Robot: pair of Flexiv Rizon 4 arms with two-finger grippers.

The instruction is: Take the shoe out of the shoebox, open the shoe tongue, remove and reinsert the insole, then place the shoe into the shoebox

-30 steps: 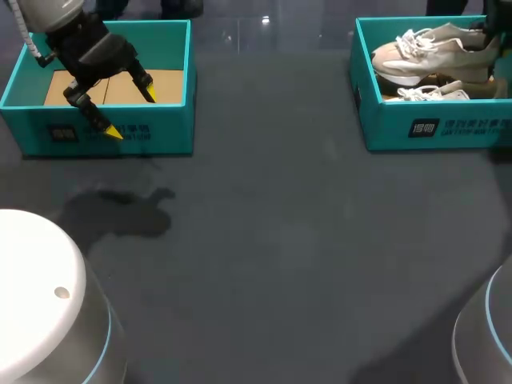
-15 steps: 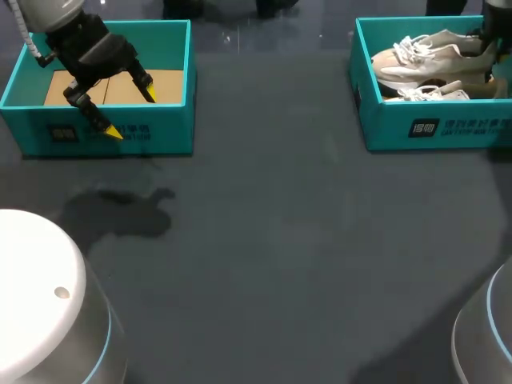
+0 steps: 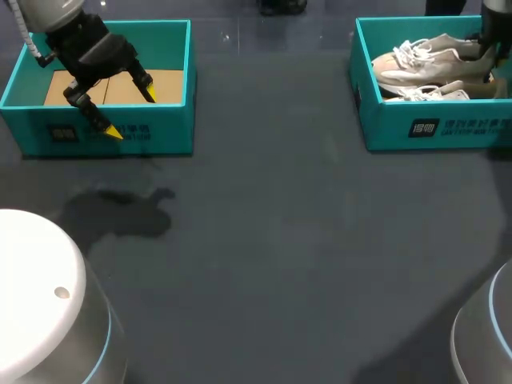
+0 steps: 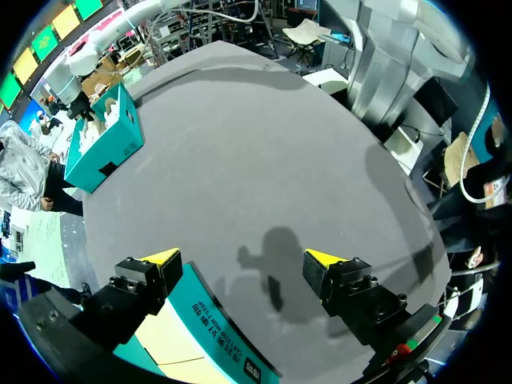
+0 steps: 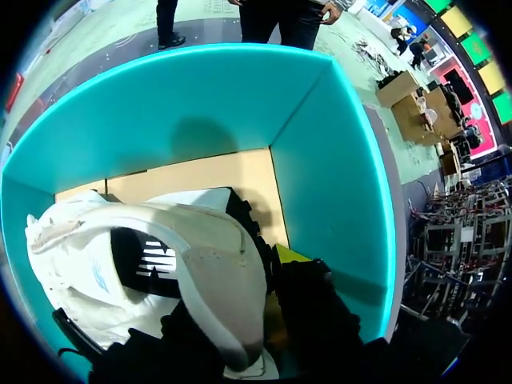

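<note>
**Heel grip on the top sneaker, being lowered into the box**

The right gripper (image 5: 240, 300) is closed on the heel collar of the beige sneaker (image 3: 432, 56). This sneaker lies on top of a second sneaker (image 3: 432, 94) inside the right shoebox (image 3: 436, 128). One yellow tip shows just beside the heel, close to the shoebox's end wall.

The grip holds only the soft collar, so the sneaker may pivot toe-down or slip free as it is lowered. Its laces could also catch on the sneaker beneath, or the sole could push that shoe or the shoebox along.

Well apart from the right shoebox, across the table (image 3: 280, 240), the left gripper (image 3: 131, 113) hangs open over a second teal box (image 3: 172, 138).

Compared with a second earlier, the right gripper has dropped a little. The left arm has not moved.
</note>
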